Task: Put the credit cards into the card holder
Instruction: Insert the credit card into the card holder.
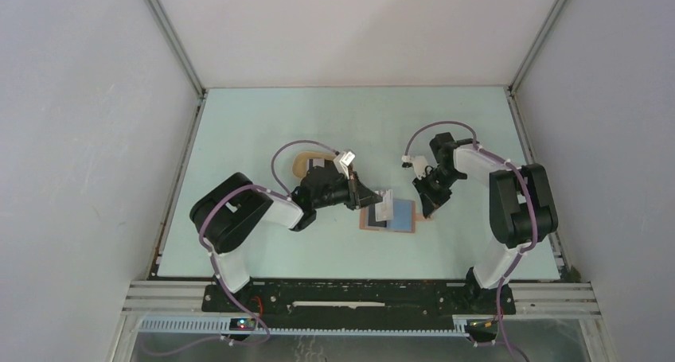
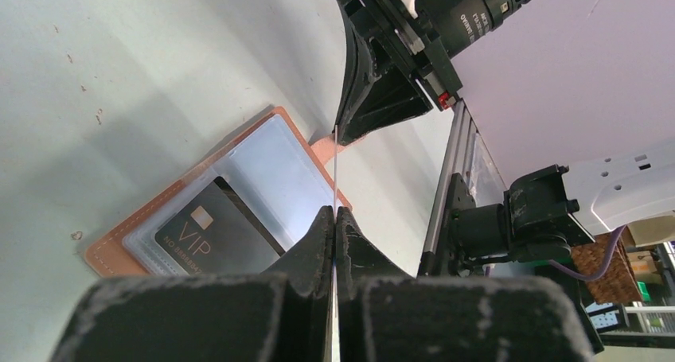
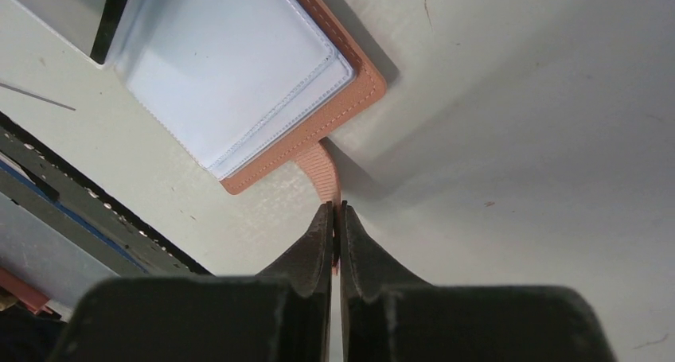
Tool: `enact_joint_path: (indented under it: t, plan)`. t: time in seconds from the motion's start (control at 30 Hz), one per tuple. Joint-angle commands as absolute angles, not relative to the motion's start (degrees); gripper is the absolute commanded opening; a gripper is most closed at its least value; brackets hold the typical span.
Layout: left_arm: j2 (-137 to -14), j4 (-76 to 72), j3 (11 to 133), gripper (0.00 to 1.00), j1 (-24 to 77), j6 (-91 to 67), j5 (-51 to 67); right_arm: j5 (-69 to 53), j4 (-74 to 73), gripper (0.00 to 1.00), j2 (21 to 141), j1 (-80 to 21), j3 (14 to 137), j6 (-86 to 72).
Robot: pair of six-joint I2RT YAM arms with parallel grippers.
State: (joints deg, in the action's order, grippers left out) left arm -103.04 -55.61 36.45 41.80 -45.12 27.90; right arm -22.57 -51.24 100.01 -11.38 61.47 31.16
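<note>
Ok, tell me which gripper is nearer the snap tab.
Right. The right gripper pinches the snap tab itself; the left gripper holds a card edge-on over the card holder, short of the tab.
</note>
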Motion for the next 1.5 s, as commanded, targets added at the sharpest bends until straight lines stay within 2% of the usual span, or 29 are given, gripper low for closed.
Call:
enact_joint_path:
  t: [0.0,0.2,0.3,0.5,0.67,0.8,0.93,0.97,1.13,1.27,1.47]
  plan:
    - [-103.9,-58.5,37.8,0.0,41.5,-45.9,29.8,-21.4,-51.6,0.05,100.1,-10.7,63.5,31.6]
    - [-105.1,-58.5,38.6,0.0,41.5,-47.0,30.5,-14.4,-48.8,0.03,99.6,-10.7,64.9,31.3]
    - [-106.2,-58.0,39.5,0.0,41.5,-47.9,30.6,-11.0,-46.5,0.07,99.1,-11.0,65.0,31.5]
    - [-106.8,-54.2,40.7,0.0,41.5,-49.7,27.8,-12.4,-45.6,0.4,95.2,-10.9,64.9,32.2]
    - [-107.0,-57.0,40.1,0.0,42.0,-55.3,24.4,-20.6,-43.7,0.5,85.2,-10.7,62.6,31.4]
    - [-108.7,-63.7,38.7,0.0,43.1,-60.0,20.9,-35.7,-41.5,0.49,79.0,-10.5,59.5,30.0]
    - [-109.4,-66.9,37.0,0.0,44.0,-62.0,15.7,-47.7,-41.0,0.45,81.2,-9.8,58.1,25.8]
    - [-109.4,-67.6,36.5,0.0,44.1,-62.3,14.5,-48.8,-40.8,0.41,82.8,-9.5,58.2,24.9]
    - [-110.0,-68.5,34.7,0.0,45.7,-62.9,8.8,-46.1,-41.4,0.26,90.9,-7.7,59.4,23.6]
    - [-112.5,-68.5,35.6,0.0,46.6,-64.2,8.4,-44.2,-44.0,0.22,97.0,-6.7,61.3,24.7]
    - [-112.4,-65.7,35.5,0.0,47.4,-63.7,6.7,-41.4,-45.1,0.21,100.5,-6.8,62.4,24.8]
